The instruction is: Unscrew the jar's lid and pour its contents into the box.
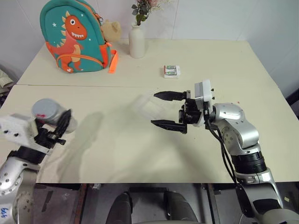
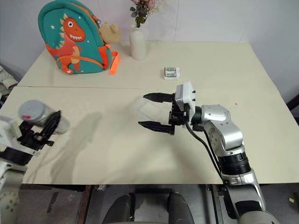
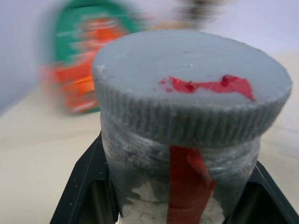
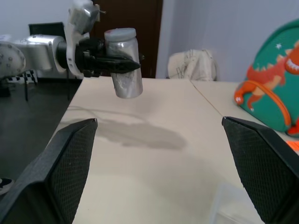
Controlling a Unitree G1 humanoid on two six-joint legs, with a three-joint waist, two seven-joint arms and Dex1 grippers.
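My left gripper (image 1: 57,120) is shut on the jar (image 4: 128,86) and holds it in the air over the table's near left corner. The jar has a silvery body with a red strip, and it leans toward the table's middle. Its grey lid (image 3: 187,79), with a red mark on top, sits on its mouth. The contents are hidden inside. The box (image 1: 147,105), a shallow clear tray, lies at the middle of the table. My right gripper (image 1: 167,110) hovers just right of the box, pointing left toward the jar. It is open, with nothing between its black fingers (image 4: 60,158).
Along the back of the table stand a teal dinosaur backpack (image 1: 74,37), a small plush toy (image 1: 111,29) and a white vase (image 1: 136,42) with flowers. A white-and-green battery pack (image 1: 171,71) lies behind the box. The table's front edge (image 1: 140,181) is close.
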